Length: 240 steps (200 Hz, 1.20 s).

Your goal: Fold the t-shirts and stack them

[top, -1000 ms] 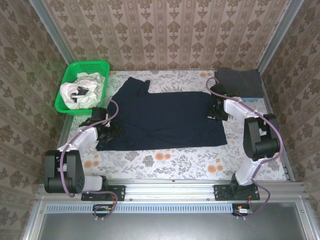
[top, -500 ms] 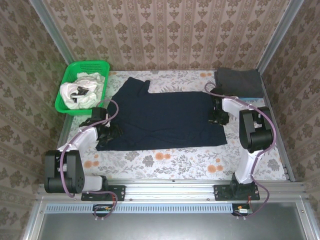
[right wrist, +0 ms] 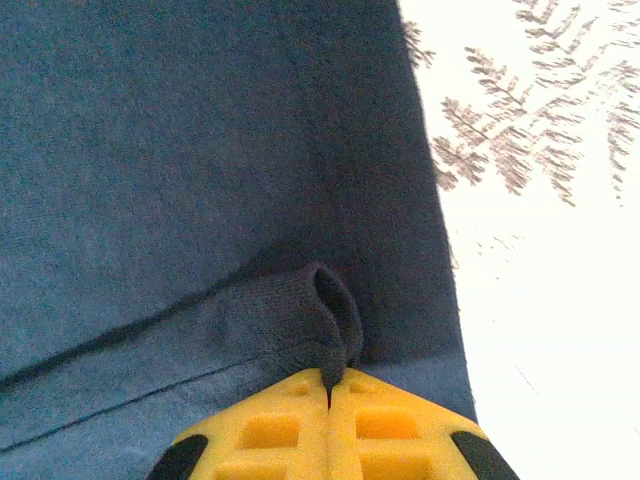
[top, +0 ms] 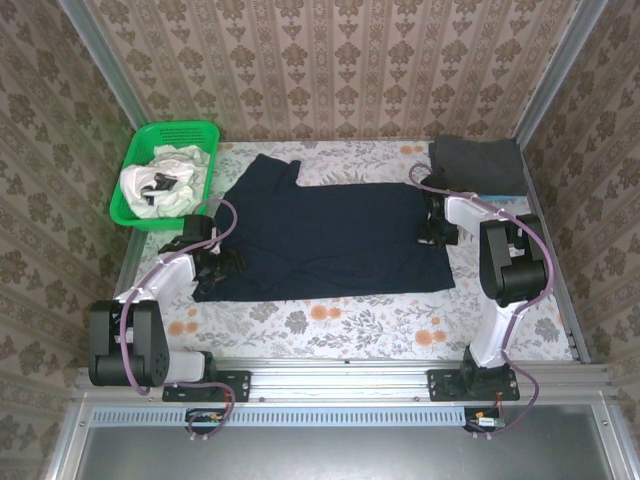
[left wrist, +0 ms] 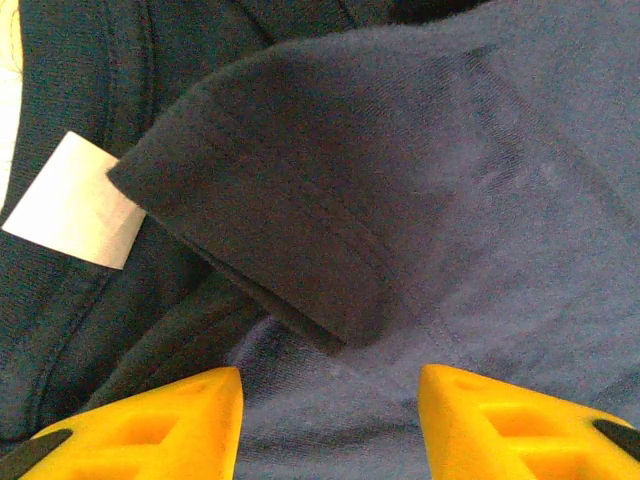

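A large dark navy t-shirt (top: 320, 240) lies spread across the middle of the table. My left gripper (top: 226, 262) hovers at the shirt's left end. Its yellow fingers (left wrist: 150, 425) stand open over the fabric, just below a folded-over sleeve (left wrist: 300, 220) and a white label (left wrist: 75, 200). At the shirt's right edge my right gripper (top: 432, 228) is shut, its yellow fingertips (right wrist: 270, 430) pinching a small raised fold of the navy t-shirt (right wrist: 200, 150). A folded dark grey t-shirt (top: 478, 163) lies at the back right corner. White t-shirts (top: 160, 182) with black marks sit crumpled in the basket.
A green lattice basket (top: 195, 132) stands at the back left corner. The floral tablecloth (top: 330, 320) shows bare along the front edge and to the right of the navy shirt's hem (right wrist: 540, 250). Metal rails and patterned walls enclose the table.
The right arm's elbow has swung away from the near edge and inward, while its gripper stays at the navy shirt's right edge. The left arm has not visibly moved.
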Available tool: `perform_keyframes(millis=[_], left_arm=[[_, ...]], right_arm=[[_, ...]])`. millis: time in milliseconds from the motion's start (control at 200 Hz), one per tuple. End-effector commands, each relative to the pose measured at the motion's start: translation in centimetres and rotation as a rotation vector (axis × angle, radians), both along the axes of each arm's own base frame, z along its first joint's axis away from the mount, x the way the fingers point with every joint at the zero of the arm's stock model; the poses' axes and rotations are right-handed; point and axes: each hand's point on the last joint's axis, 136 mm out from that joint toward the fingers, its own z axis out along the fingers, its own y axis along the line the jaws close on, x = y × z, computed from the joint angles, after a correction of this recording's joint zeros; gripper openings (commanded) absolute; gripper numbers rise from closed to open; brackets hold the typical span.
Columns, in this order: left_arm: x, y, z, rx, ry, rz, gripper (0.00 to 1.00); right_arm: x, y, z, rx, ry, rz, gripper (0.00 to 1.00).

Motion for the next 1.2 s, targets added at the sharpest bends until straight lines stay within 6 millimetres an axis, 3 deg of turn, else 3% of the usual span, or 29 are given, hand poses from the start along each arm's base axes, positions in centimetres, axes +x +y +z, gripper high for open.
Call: perform_keyframes(millis=[0, 120, 270, 435, 635, 705, 800, 880, 940, 1070, 1195], left_arm=[[0.1, 0.0, 0.5, 0.003, -0.007, -0.014, 0.45], [0.6, -0.3, 0.9, -0.025, -0.020, -0.018, 0.22], [1.0, -0.5, 1.1, -0.030, -0.025, -0.024, 0.18], [1.5, -0.7, 0.7, -0.042, -0.012, -0.030, 0.18], [2.0, -1.0, 0.2, -0.051, 0.007, -0.041, 0.17], [2.0, -1.0, 0.2, -0.049, 0.008, -0.046, 0.21], [1.9, -0.9, 0.4, -0.040, 0.008, -0.050, 0.34], [1.8, -0.9, 0.8, -0.029, 0.002, -0.054, 0.40], [1.6, -1.2, 1.2, -0.021, -0.002, -0.066, 0.43], [0.7, -3.1, 2.5, 0.004, -0.020, -0.106, 0.48], [-0.9, -5.0, 3.3, 0.021, -0.058, -0.124, 0.54]], right_arm=[[-2.0, -0.9, 3.0, -0.068, -0.010, -0.024, 0.02], [-3.4, -0.6, 4.7, -0.070, -0.034, -0.028, 0.00], [-4.8, -1.4, 5.1, -0.088, -0.041, -0.066, 0.00], [-4.8, -3.0, 2.5, -0.099, 0.021, -0.144, 0.00], [-1.9, -3.1, -0.7, -0.085, 0.052, -0.160, 0.00], [-1.3, -3.0, -1.0, -0.085, 0.046, -0.158, 0.00], [-1.2, -3.4, -0.7, -0.108, 0.060, -0.163, 0.04], [-1.3, -3.6, 0.5, -0.126, 0.051, -0.169, 0.23], [-1.6, -3.7, 1.8, -0.138, 0.029, -0.167, 0.28], [-2.8, -3.5, 4.1, -0.158, -0.032, -0.160, 0.44], [-3.8, -2.5, 4.6, -0.118, -0.077, -0.136, 0.49]])
